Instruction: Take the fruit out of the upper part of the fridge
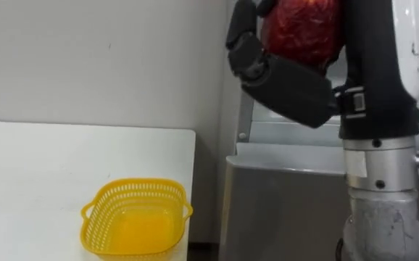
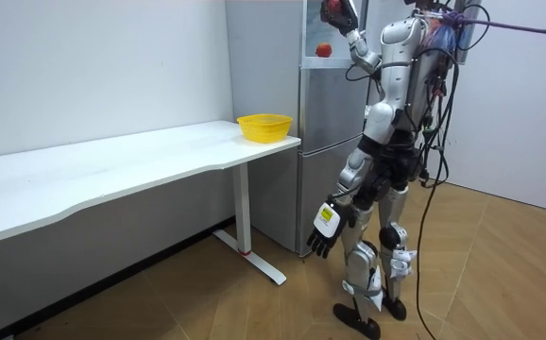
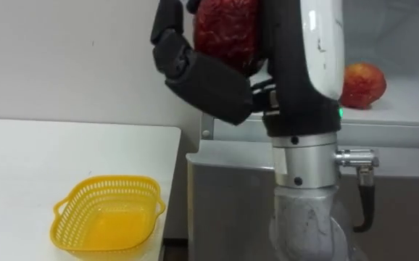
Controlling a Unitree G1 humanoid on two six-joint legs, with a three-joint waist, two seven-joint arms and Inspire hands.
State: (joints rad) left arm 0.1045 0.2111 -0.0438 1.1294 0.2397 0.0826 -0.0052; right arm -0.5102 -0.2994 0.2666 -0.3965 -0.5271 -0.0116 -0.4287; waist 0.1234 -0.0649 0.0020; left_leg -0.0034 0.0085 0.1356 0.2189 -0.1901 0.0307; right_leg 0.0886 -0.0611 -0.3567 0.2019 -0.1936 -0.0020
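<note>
Sparse test room or lab, dressed as a kitchen corner. Plain white walls (image 2: 93, 66), wood-pattern floor (image 2: 500, 274). Long white table (image 2: 112, 175) on a white leg frame, along the wall. Tall grey fridge (image 2: 334, 142) just beside its end, upper compartment open. Yellow plastic basket (image 2: 264, 126) on the table's fridge end.

Basket (image 1: 135, 217) on table (image 1: 35, 167), fridge (image 1: 282, 203) to its right

- The desk (image 1: 50, 159) lies bare left of the yellow basket (image 1: 133, 190) at its right edge.
- The fridge shelf (image 3: 405, 112), right, carries a red-orange fruit (image 3: 362, 85); the robot hand (image 1: 289, 80), clasping a dark red fruit (image 1: 304, 29), blocks its front.
</note>
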